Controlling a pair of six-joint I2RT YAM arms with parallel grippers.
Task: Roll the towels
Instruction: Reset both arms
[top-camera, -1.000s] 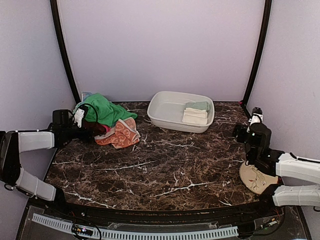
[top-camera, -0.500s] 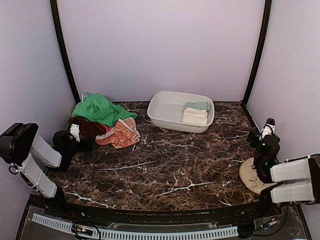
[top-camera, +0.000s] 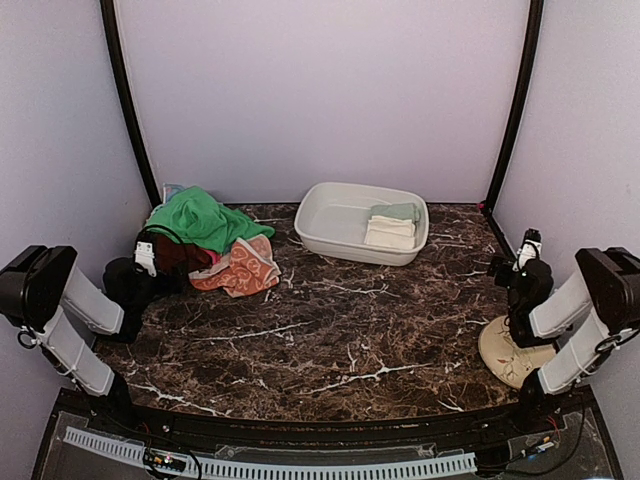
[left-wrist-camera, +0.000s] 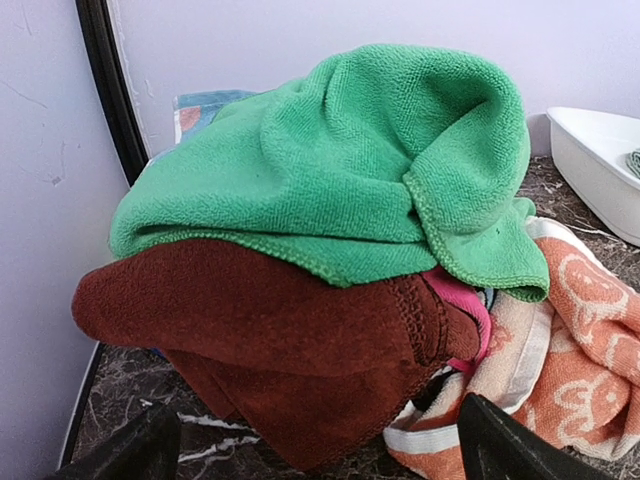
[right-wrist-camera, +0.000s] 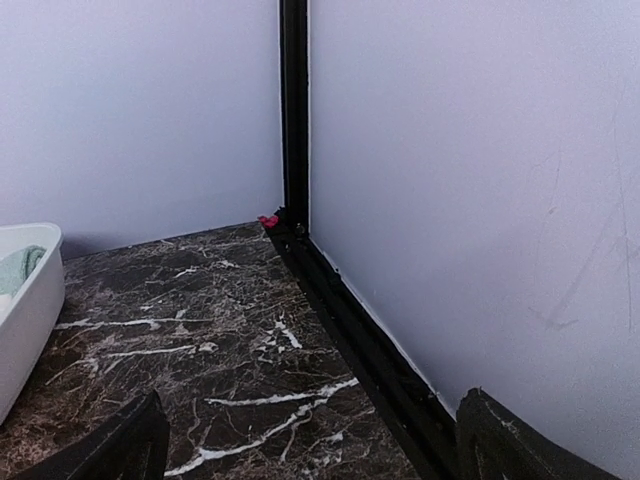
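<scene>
**Towels unrolled; both tools wide open, nothing held**

Heap of loose towels lies directly ahead of the left tool (left-wrist-camera: 315, 460), close in front of its fingertips but not between them. A bright green towel (left-wrist-camera: 330, 160) is draped over the top. A dark brown towel (left-wrist-camera: 260, 330) sits beneath it, nearest the tool. An orange swirl-patterned towel (left-wrist-camera: 570, 350) spreads flat to the tool's right. A pink edge shows between the brown and orange cloths.

The left tool's fingers stand far apart and grip nothing.

A cream-white towel (top-camera: 390, 233) and a sage-green towel (top-camera: 398, 211) lie folded in the white basin (top-camera: 330, 215), well apart from the right tool (top-camera: 528, 245), ahead and to its left. That tool is also spread wide and empty, facing the corner. The round plate (top-camera: 505, 360) lies behind it, under the arm, on the marbled tabletop (top-camera: 330, 330).
</scene>
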